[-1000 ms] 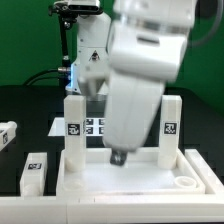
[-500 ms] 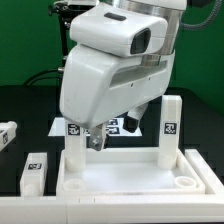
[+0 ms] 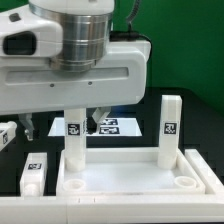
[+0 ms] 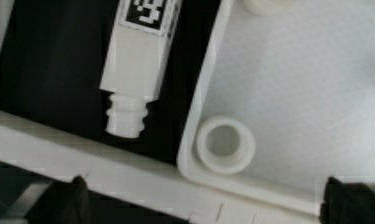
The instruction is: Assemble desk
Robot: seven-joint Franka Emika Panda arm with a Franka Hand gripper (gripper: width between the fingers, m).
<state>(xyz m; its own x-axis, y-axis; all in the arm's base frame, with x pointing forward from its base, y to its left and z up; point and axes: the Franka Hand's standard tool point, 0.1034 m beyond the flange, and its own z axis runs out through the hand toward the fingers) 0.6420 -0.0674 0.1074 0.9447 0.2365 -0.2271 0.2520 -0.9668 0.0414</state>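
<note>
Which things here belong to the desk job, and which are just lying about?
Job: tabletop; upright leg; second upright leg; loose leg lying beside the tabletop; another leg, cut off at the frame edge.
Lying about: marker board.

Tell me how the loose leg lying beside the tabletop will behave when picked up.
The leg looks like stiff moulded plastic, so it probably won't flex. Its flat square sides suggest it won't roll. The smooth surface may be slippery, and the narrow peg at its end seems the likeliest weak spot.
</note>
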